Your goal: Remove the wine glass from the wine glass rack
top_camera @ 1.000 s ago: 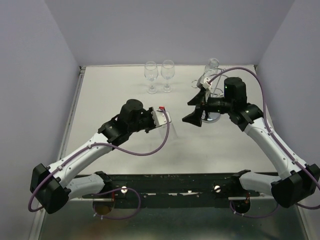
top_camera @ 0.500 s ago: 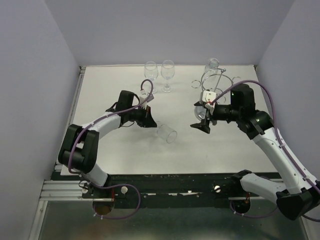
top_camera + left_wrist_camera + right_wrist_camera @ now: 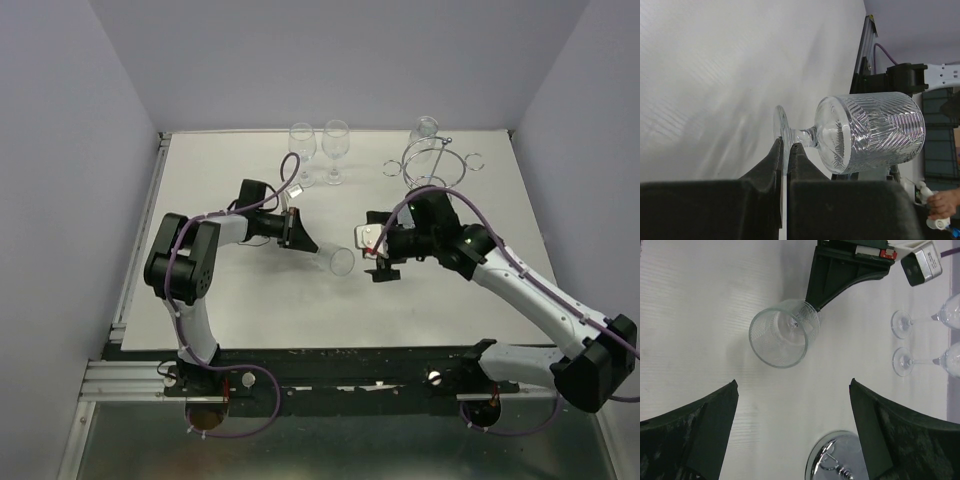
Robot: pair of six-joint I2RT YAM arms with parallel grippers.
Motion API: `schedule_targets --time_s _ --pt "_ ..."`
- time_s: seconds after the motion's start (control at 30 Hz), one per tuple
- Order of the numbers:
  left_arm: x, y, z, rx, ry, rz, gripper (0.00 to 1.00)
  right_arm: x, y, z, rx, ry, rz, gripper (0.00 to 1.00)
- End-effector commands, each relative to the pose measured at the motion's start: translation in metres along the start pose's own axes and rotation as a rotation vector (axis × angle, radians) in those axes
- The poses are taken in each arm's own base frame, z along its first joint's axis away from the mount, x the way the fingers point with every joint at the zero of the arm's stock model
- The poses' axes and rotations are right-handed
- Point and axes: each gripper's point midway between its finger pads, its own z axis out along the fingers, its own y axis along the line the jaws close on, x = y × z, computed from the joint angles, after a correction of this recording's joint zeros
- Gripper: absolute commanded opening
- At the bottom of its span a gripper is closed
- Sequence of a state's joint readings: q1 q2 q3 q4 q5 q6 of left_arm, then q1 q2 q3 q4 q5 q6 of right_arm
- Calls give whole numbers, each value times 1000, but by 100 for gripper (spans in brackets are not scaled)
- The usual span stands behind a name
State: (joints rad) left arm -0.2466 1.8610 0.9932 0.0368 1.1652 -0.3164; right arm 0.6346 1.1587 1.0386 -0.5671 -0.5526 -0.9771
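A cut-pattern wine glass (image 3: 338,260) lies sideways just above the table's middle. My left gripper (image 3: 303,242) is shut on its round foot (image 3: 781,131), with the stem and bowl (image 3: 870,132) pointing away from the fingers. My right gripper (image 3: 378,257) is open and empty, just right of the bowl's mouth. In the right wrist view the bowl's open mouth (image 3: 785,332) faces my right gripper (image 3: 793,385), a short gap ahead of its wide-spread fingers. The chrome wine glass rack (image 3: 432,165) stands at the back right, with one glass (image 3: 425,128) at its far side.
Two wine glasses (image 3: 302,150) (image 3: 336,148) stand upright at the back centre; their feet show in the right wrist view (image 3: 902,324). The rack's disc base (image 3: 840,460) sits close under my right gripper. A purple cable loops over the right arm.
The left arm lowered and turned its gripper and now holds the glass by its foot, lying sideways. The right gripper moved from the rack leftward and nearer, up to the glass's mouth.
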Motion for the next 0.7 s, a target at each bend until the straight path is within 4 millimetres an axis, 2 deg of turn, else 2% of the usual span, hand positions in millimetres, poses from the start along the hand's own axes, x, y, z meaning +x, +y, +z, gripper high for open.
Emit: schedule_targets --time_s 0.0,0.2,0.3,0.43,0.67 --pt "4 -29 2 195 69 15 0 0 -5 24 -18 10 -111 99" --pt "11 -30 5 245 106 -43 0 7 9 46 -95 -10 -213 100" --pt "12 -28 7 267 121 -83 0 11 10 53 -94 -10 -254 100" --pt "14 -28 8 281 130 -97 0 12 0 60 -3 -18 -347 100" --pt "24 -34 16 320 170 -123 0 9 17 72 -115 -66 -335 98"
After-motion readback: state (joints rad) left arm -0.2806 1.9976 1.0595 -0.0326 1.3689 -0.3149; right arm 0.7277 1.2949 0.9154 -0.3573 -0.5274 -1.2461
